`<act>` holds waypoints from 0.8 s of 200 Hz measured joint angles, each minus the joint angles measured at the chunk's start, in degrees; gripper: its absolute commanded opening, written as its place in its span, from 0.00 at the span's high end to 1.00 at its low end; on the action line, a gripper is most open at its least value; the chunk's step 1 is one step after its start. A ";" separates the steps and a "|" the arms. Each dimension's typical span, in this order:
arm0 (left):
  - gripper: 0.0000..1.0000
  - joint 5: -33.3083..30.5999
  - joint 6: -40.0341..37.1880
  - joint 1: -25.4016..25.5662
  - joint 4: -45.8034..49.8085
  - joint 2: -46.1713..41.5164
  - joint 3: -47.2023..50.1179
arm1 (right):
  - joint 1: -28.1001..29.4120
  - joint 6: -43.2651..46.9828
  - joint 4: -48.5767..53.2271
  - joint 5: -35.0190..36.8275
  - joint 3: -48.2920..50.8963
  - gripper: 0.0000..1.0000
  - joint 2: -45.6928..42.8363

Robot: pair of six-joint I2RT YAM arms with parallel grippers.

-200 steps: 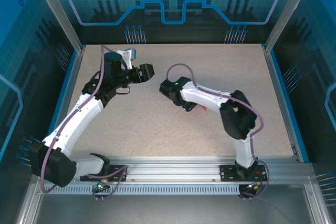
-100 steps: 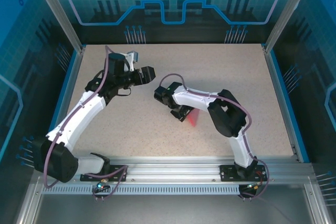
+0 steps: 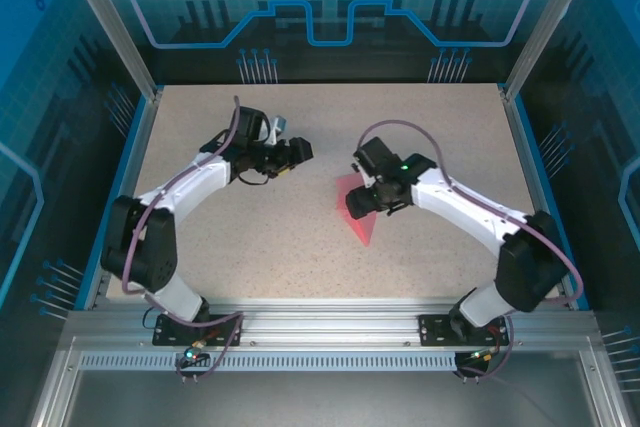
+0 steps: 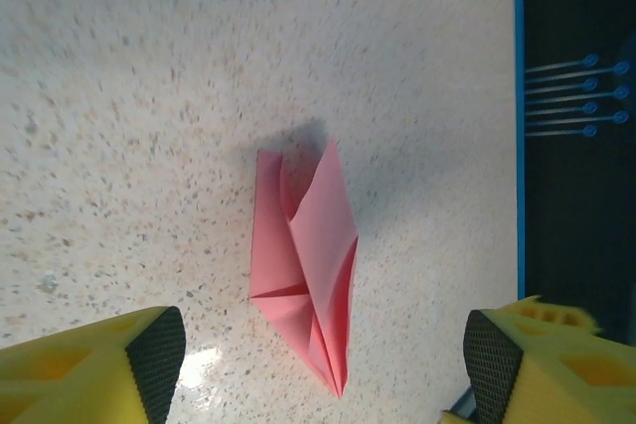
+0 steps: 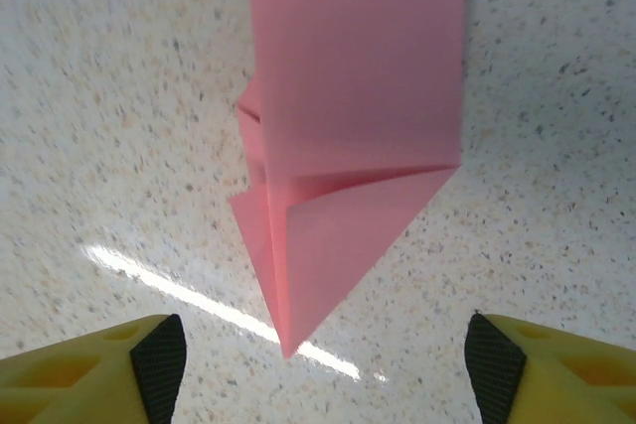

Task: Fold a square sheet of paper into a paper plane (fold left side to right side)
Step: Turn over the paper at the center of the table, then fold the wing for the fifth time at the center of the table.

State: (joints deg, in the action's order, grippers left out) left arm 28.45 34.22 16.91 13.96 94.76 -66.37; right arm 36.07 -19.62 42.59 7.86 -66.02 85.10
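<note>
The square sheet of paper lies on the table folded into a slim pink-red paper plane (image 3: 360,225), its point toward the near edge. My right gripper (image 3: 366,202) hovers over its wide end. In the right wrist view the paper plane (image 5: 348,96) lies flat ahead of the open right gripper (image 5: 323,364), touching neither finger. My left gripper (image 3: 298,152) hangs to the plane's left, apart from it. From the left wrist the paper plane (image 4: 308,265) shows a raised flap, and the left gripper (image 4: 323,364) is open and holds nothing.
The speckled table (image 3: 250,237) has blue edge strips (image 3: 545,187) and dark walls behind. Both arm bases sit on the aluminium rail (image 3: 320,322) at the near edge.
My right gripper has opened, let go of the paper and turned, uncovering the plane. My left gripper has shifted slightly right while its arm folded in.
</note>
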 measured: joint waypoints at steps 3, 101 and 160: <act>0.23 0.37 0.20 0.20 -0.26 0.59 0.00 | -0.42 -0.07 -0.96 -0.59 0.79 0.19 -0.74; 0.52 5.97 2.16 8.74 -4.02 18.84 -5.42 | -16.28 -12.68 -26.51 -17.46 24.59 0.00 -21.29; 0.77 5.97 1.36 9.14 -7.02 21.77 -6.23 | -17.77 -14.53 -32.33 -22.95 26.84 0.00 -20.41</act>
State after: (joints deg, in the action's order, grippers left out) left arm 34.41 35.57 26.04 6.94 116.53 -72.60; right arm 18.31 -34.15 10.26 -15.09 -39.18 64.69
